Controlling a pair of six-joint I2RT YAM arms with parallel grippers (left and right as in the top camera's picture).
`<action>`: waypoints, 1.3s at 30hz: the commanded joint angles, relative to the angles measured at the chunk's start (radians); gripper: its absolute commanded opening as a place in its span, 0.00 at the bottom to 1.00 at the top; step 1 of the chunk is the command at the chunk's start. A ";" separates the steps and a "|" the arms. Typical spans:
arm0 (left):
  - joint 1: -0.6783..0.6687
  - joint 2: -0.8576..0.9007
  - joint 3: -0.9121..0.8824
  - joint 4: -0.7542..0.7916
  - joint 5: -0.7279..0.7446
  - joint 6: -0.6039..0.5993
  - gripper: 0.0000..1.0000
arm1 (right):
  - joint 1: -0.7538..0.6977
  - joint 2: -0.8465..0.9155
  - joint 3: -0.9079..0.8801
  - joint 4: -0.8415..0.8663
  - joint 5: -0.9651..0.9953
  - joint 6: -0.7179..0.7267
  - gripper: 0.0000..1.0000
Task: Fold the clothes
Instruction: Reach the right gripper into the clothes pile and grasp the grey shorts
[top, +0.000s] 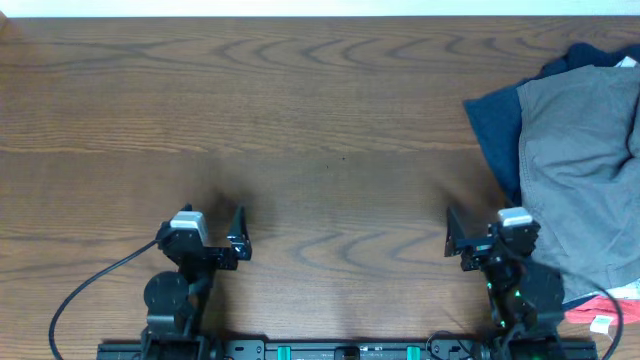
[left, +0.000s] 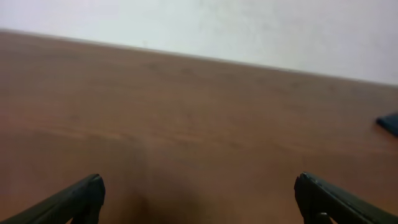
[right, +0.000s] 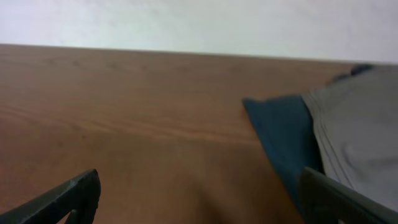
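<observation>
Grey woven shorts (top: 585, 165) lie crumpled at the table's right edge, on top of a larger navy blue garment (top: 495, 130). In the right wrist view the shorts (right: 360, 134) and the navy garment (right: 280, 134) lie ahead to the right. My right gripper (top: 456, 238) is open and empty, just left of the pile's near edge; its fingers frame bare wood (right: 199, 205). My left gripper (top: 238, 232) is open and empty at the front left, far from the clothes; a navy corner (left: 388, 122) shows at its view's right edge.
The wooden table (top: 300, 130) stretches wide between the arms and to the far edge. A red and white item (top: 600, 315) lies at the front right corner beside the right arm's base. A black cable (top: 85, 290) loops at the front left.
</observation>
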 joint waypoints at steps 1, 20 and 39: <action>0.004 0.079 0.119 -0.043 0.022 -0.021 0.98 | -0.010 0.116 0.130 -0.039 0.043 0.040 0.99; 0.004 0.862 0.779 -0.648 0.022 -0.018 0.98 | -0.086 1.079 0.821 -0.428 0.168 -0.023 0.99; 0.004 0.907 0.779 -0.657 0.022 -0.018 0.98 | -0.261 1.471 0.821 -0.293 0.436 0.179 0.13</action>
